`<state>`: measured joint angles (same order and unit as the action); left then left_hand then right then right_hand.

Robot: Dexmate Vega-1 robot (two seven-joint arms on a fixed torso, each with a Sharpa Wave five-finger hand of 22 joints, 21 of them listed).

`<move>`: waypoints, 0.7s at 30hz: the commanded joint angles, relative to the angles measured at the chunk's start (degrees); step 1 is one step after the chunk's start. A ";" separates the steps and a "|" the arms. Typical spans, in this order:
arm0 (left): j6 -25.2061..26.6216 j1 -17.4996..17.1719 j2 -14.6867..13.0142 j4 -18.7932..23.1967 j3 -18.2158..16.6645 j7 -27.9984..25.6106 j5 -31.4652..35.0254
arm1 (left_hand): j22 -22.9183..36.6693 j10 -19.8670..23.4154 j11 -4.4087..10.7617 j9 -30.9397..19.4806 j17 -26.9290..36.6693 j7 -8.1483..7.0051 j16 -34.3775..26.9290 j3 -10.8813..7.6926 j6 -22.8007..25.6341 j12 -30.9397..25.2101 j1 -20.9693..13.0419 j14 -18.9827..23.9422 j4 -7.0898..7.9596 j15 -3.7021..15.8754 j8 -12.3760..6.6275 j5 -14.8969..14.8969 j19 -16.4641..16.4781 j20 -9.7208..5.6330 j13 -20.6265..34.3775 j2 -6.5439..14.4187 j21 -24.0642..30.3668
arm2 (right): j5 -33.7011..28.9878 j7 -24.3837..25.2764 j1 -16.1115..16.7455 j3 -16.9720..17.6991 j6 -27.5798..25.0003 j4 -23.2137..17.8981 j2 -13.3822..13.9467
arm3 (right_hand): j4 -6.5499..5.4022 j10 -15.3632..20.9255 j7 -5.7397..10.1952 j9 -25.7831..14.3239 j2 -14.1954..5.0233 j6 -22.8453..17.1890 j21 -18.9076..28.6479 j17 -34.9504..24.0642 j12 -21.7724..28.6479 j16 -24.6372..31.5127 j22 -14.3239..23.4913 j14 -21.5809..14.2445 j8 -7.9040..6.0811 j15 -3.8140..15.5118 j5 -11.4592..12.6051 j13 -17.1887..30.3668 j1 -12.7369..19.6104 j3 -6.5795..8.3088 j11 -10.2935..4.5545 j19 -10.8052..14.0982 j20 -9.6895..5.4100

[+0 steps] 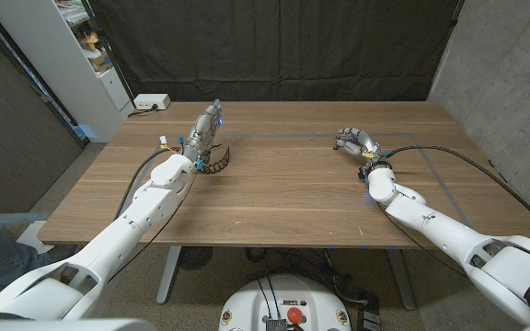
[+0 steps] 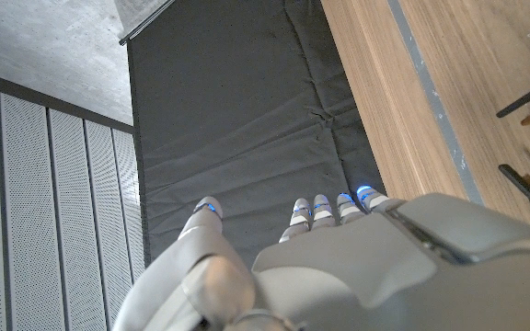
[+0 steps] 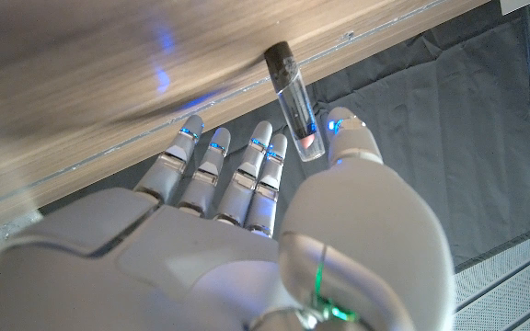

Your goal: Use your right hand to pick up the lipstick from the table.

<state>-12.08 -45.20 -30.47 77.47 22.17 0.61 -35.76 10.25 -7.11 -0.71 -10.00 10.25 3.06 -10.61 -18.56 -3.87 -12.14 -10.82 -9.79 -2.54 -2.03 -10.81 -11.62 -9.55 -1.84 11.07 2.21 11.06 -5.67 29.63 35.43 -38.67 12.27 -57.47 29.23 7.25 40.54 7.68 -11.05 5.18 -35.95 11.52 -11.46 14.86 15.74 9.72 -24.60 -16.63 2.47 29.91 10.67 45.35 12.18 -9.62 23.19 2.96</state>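
Already the right hand [image 3: 274,230] is poised to pinch the lipstick [image 3: 294,108] between thumb and a fingertip, above the table [image 1: 283,198] at its two o'clock area. The left hand [image 1: 206,129] waits empty, fingers extended, around ten o'clock. A thin pinch would be risky: the smooth tube could pivot and drop.

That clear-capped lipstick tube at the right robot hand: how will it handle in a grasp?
The slim cylindrical lipstick with clear cap and dark end looks rigid and likely light. Its glossy cap may be slippery between the right robot hand fingers. Being round, it would probably roll if dropped on the wooden table.
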 commanded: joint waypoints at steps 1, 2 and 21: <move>0.13 0.11 0.17 -0.05 0.07 -0.13 -0.04 | 0.12 -0.01 0.09 -0.27 0.12 0.11 -0.17 -0.27 0.11 0.02 -0.10 -2.04 -0.35 -0.32 -0.05 0.00 -6.30 -0.08 0.06 0.61 0.28 | -0.03 0.01 0.24 0.04 -0.77 -0.73 0.41 | -0.27 1.49 0.16 -0.16 -0.13 -1.26 0.10 0.08 0.43 0.25 0.25 -1.10 -0.48 3.57 0.40 0.14 0.85 -0.09 -0.58 0.44 0.26; 0.26 0.03 0.14 0.11 0.10 -0.48 0.13 | 0.12 -0.02 0.08 -0.27 0.12 0.09 -0.17 -0.27 0.12 0.02 -0.10 -2.03 -0.36 -0.33 -0.06 0.00 -6.30 -0.07 0.06 0.61 0.28 | -0.09 0.08 0.30 0.04 -0.85 -0.84 0.45 | -0.27 1.62 0.47 -0.15 -0.13 -1.68 0.08 0.09 0.41 0.23 0.25 -1.25 -0.56 3.52 0.39 0.14 0.89 -0.11 -0.54 0.46 0.25; 0.54 0.07 -0.07 -0.28 0.02 0.08 -0.25 | 0.12 0.09 0.03 -0.27 0.12 0.16 -0.17 -0.23 0.16 -0.01 -0.10 -1.98 -0.46 -0.31 -0.05 0.00 -6.34 -0.05 0.06 0.68 0.28 | -0.18 1.22 0.44 -0.12 -1.71 -0.33 -0.39 | -0.35 4.69 0.96 -0.09 -0.57 -5.61 -0.04 0.12 0.60 0.13 0.27 -3.37 -1.07 4.06 0.26 0.17 1.47 -0.09 -1.20 0.62 0.41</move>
<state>-11.70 -45.26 -30.46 77.52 22.22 0.37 -35.78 10.25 -7.11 -0.71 -10.00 10.25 3.06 -10.61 -18.80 -3.88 -12.14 -10.82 -9.79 -2.77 -2.03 -10.81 -11.62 -9.55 -1.84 11.06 2.21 11.06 -5.74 29.90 35.80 -38.71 11.17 -58.19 29.40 7.14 44.54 8.79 -11.05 4.67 -40.75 11.52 -11.19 15.08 15.74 9.72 -27.28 -17.39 2.65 29.91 10.67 46.50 12.06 -10.75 23.50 3.28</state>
